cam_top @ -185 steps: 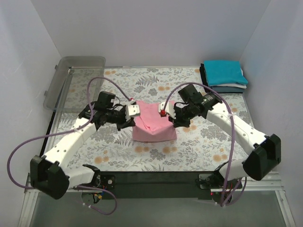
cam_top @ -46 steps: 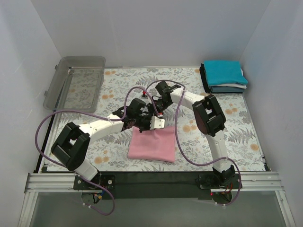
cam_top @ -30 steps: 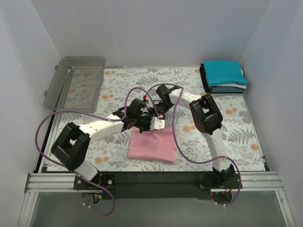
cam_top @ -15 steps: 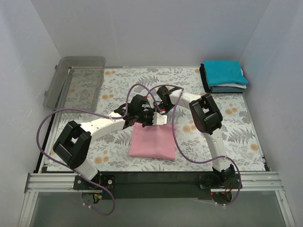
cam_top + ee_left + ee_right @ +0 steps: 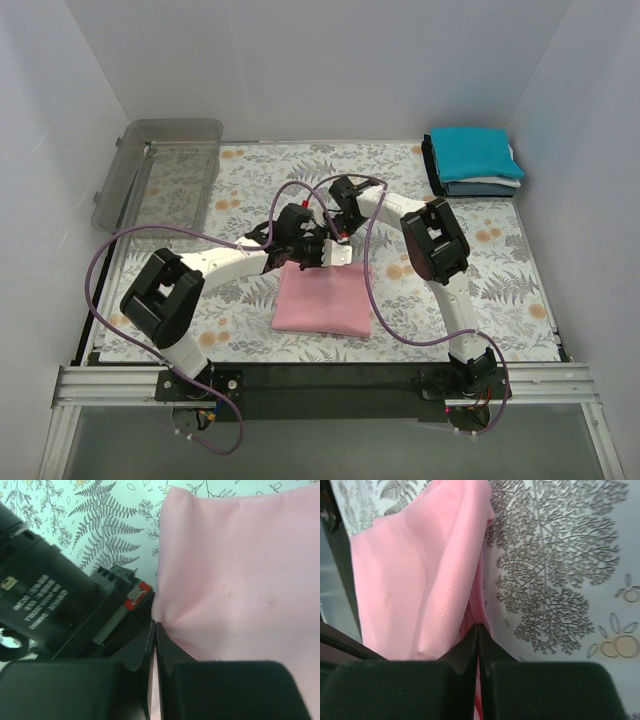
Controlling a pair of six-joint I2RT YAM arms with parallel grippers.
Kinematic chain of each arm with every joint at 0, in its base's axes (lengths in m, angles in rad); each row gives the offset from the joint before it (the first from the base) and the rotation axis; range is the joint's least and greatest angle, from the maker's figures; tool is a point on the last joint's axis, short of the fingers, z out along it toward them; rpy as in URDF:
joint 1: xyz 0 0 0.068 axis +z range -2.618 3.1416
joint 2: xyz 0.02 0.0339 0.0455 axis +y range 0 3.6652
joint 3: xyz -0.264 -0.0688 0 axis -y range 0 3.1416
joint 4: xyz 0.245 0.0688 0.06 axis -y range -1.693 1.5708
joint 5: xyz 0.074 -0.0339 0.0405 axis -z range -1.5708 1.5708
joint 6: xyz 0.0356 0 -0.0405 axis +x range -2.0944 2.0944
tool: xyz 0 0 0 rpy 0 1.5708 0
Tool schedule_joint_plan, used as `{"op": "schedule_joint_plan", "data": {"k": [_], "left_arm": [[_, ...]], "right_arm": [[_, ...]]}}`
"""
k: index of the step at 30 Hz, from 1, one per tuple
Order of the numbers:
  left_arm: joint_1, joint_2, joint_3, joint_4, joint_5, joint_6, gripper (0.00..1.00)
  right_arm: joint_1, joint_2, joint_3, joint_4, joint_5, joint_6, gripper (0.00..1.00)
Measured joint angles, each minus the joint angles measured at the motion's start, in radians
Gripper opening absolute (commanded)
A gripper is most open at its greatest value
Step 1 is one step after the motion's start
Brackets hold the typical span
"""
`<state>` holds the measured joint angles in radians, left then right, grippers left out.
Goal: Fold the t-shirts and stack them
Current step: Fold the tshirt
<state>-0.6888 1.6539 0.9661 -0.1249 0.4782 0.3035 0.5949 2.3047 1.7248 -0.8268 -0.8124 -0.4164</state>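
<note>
The pink t-shirt (image 5: 323,301) lies folded into a rectangle on the floral cloth at the near middle. It fills about half of the left wrist view (image 5: 240,575) and the right wrist view (image 5: 415,570). My left gripper (image 5: 318,256) is shut on its far edge (image 5: 154,622). My right gripper (image 5: 342,236) is shut on the same far edge beside it (image 5: 478,625). The two grippers sit close together. A stack of folded shirts (image 5: 474,163), teal on top, grey-blue and dark below, lies at the far right corner.
A clear plastic bin (image 5: 160,172) stands tilted at the far left corner. The floral table cloth (image 5: 250,170) covers the table. White walls close in on three sides. Purple cables loop above both arms.
Both grippers stayed on the shirt's far edge and moved down and closer together. The left arm's elbow moved right. The shirt lies a little flatter.
</note>
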Motion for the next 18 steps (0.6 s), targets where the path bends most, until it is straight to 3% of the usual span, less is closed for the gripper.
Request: {"op": "schedule_joint_plan", "data": {"k": [6, 9, 10, 13, 18], "left_arm": [[0.000, 0.000, -0.018, 0.006, -0.002, -0.002, 0.00], [0.000, -0.001, -0.024, 0.005, -0.006, -0.004, 0.01], [0.000, -0.001, -0.025, 0.003, -0.008, -0.005, 0.04], [0.000, -0.007, -0.025, -0.010, -0.018, -0.020, 0.15], [0.000, -0.040, -0.019, -0.052, -0.024, -0.093, 0.30]], "right_arm": [[0.002, 0.000, 0.069, -0.016, 0.106, -0.004, 0.07], [0.001, 0.000, 0.108, -0.017, 0.161, -0.007, 0.15], [0.000, 0.000, 0.121, -0.017, 0.177, -0.009, 0.27], [-0.011, -0.003, 0.150, -0.017, 0.221, -0.012, 0.44], [-0.057, -0.020, 0.199, -0.028, 0.259, -0.015, 0.50]]}}
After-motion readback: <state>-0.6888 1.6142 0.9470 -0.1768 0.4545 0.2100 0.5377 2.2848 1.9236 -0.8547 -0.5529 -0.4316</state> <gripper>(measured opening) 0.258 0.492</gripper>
